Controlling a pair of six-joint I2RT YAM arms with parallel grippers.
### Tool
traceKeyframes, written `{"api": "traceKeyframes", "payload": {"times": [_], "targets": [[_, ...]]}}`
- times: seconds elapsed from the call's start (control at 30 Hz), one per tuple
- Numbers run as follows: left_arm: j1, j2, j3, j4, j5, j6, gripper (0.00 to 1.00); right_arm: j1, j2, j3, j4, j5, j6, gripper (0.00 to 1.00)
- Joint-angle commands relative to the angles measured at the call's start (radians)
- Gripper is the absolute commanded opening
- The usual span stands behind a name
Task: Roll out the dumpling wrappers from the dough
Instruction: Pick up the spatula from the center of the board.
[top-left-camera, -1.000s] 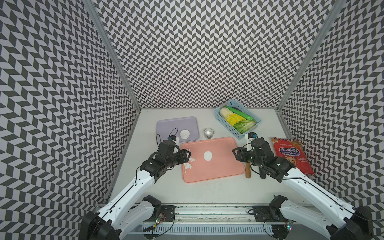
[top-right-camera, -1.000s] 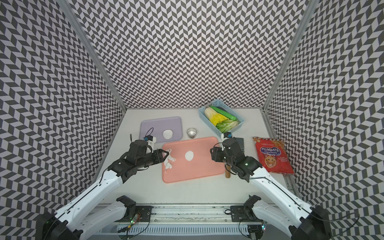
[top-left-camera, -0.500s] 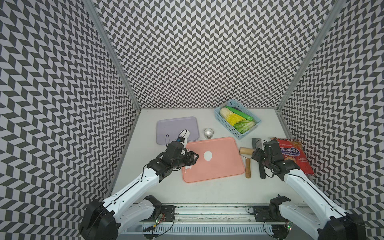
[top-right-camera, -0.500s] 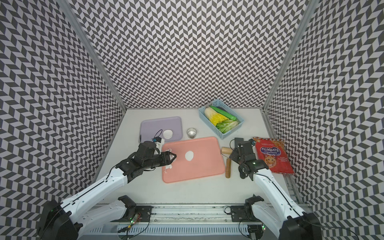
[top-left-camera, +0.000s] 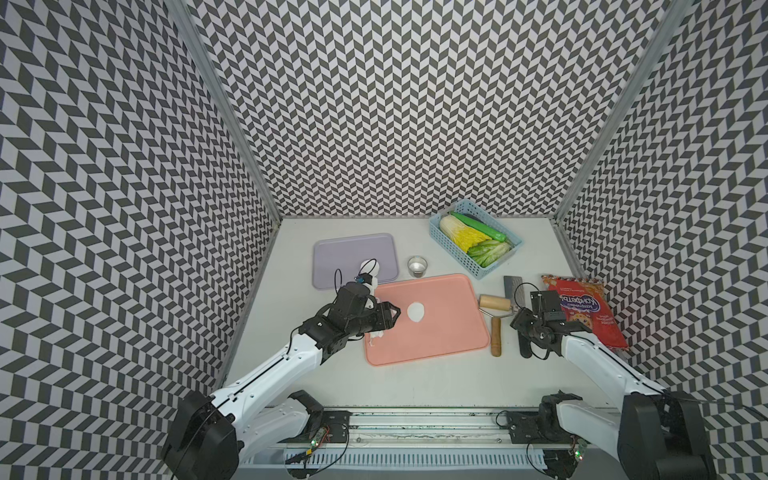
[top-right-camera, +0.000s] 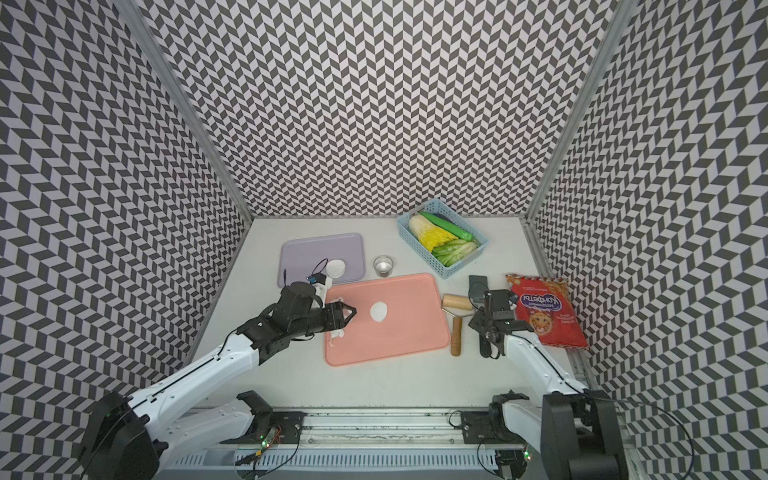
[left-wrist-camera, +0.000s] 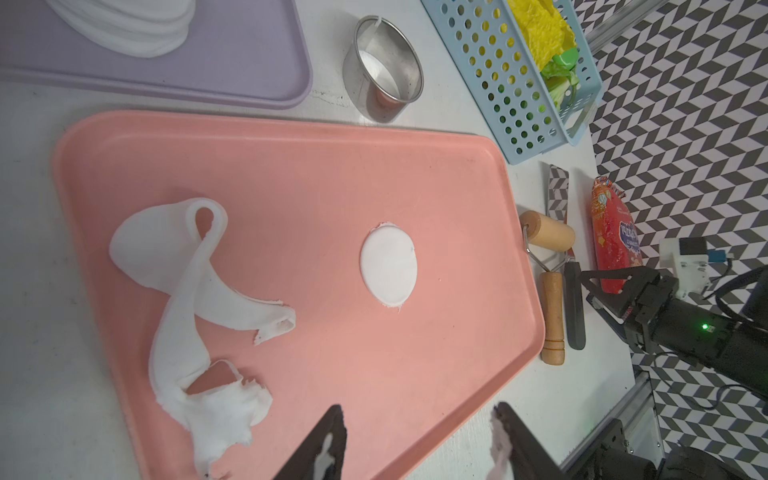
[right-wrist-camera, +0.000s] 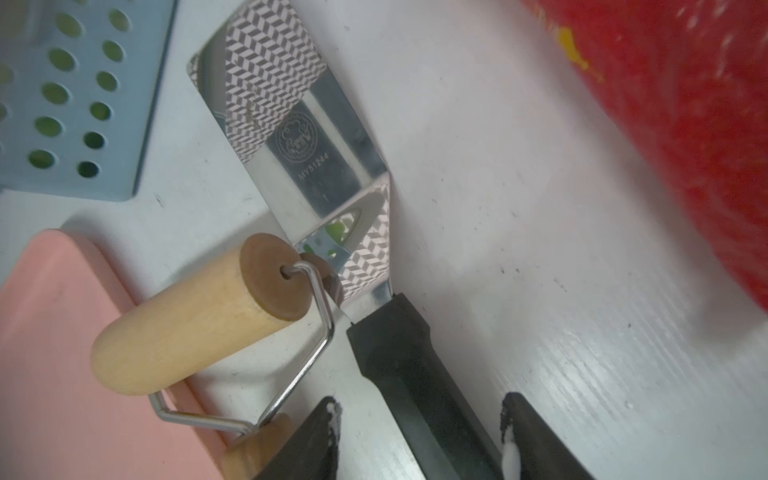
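In both top views the left arm (top-right-camera: 216, 365) covers much of the dough (top-right-camera: 336, 332) at the left edge of the pink tray (top-right-camera: 395, 340). The dumpling wrappers (top-right-camera: 336, 267) on the purple tray (top-right-camera: 307, 253) are too small to count, and the left wrist view crops that stack. In the right wrist view the snack bag (right-wrist-camera: 685, 124) is blurred and cropped. Only a corner of the basket (right-wrist-camera: 62, 104) shows. The black handle of the spatula (right-wrist-camera: 399, 353) runs out of frame between the parted fingers of the right gripper (right-wrist-camera: 422, 415), whose tips alone show.

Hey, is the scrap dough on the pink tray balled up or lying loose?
Lying loose: the dough sprawls in ragged, twisted strips near one end of the tray, not gathered into a lump.
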Motion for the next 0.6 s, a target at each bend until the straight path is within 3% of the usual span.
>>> {"api": "traceKeyframes", "payload": {"times": [0.0, 0.17, 0.23, 0.57], "targets": [[-0.004, 0.006, -0.016, 0.032, 0.009, 0.002, 0.58, -0.006, 0.046, 0.006, 0.041, -0.046, -0.035, 0.60], [-0.004, 0.006, -0.022, 0.039, 0.012, -0.006, 0.59, -0.006, 0.061, -0.003, 0.057, -0.072, -0.039, 0.53], [-0.004, 0.006, -0.026, 0.043, 0.012, -0.010, 0.59, -0.007, 0.059, -0.009, 0.063, -0.074, -0.041, 0.45], [-0.004, 0.028, -0.027, 0.063, 0.032, -0.022, 0.59, -0.007, 0.159, 0.008, 0.081, -0.038, -0.075, 0.47]]}}
